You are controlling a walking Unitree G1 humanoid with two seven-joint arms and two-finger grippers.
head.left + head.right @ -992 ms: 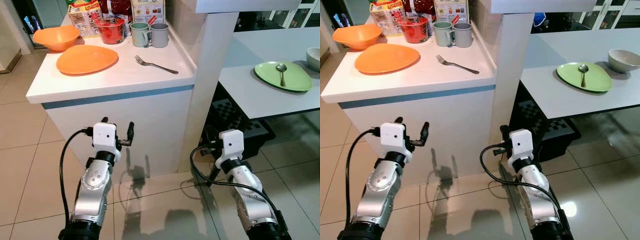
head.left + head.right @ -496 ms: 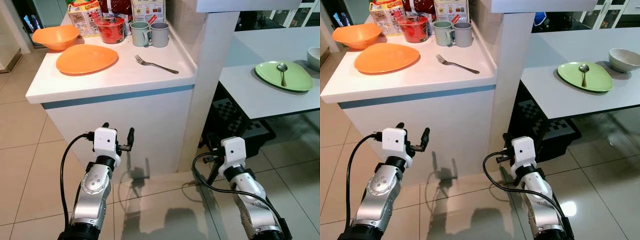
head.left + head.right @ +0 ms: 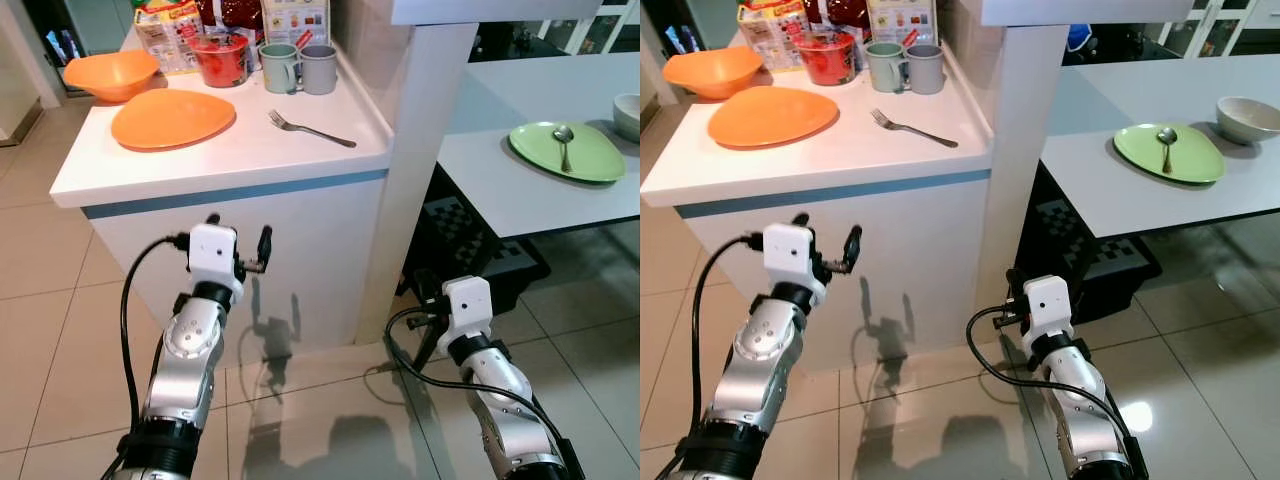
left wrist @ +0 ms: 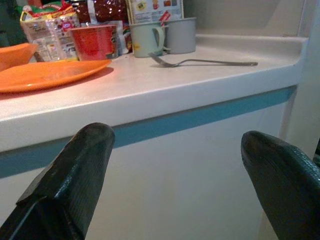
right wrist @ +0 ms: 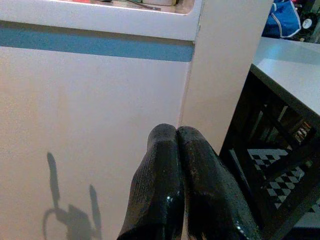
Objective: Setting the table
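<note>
The left gripper (image 3: 238, 262) is raised in front of the white worktop (image 3: 250, 150), below its blue-trimmed edge, with its 2 fingers (image 4: 70, 175) spread wide and holding nothing. The right gripper (image 5: 177, 145) hangs low beside the pillar (image 3: 420, 150), its 2 fingers pressed together and empty.

On the worktop lie a fork (image 3: 310, 129), an orange plate (image 3: 172, 118), an orange bowl (image 3: 110, 74), a red cup (image 3: 222, 58) and 2 mugs (image 3: 300, 68), with food packets (image 3: 168, 30) behind them. To the robot's right, on the dining table (image 3: 530, 190), a green plate (image 3: 565, 150) already carries a spoon (image 3: 564, 142), and a pale bowl (image 3: 628, 115) stands just beside it.

The step in hand looks like the reach for the next piece of tableware. One place seems partly laid, so most of the setting remains. The fork lies nearest the worktop's front edge, and in the left wrist view it sits roughly ahead of the open fingers, so it is the likely target.

The next move calls for lifting the left gripper above the edge, bringing it over the fork's handle and closing low on the thin metal, which lies flat and may slip.
</note>
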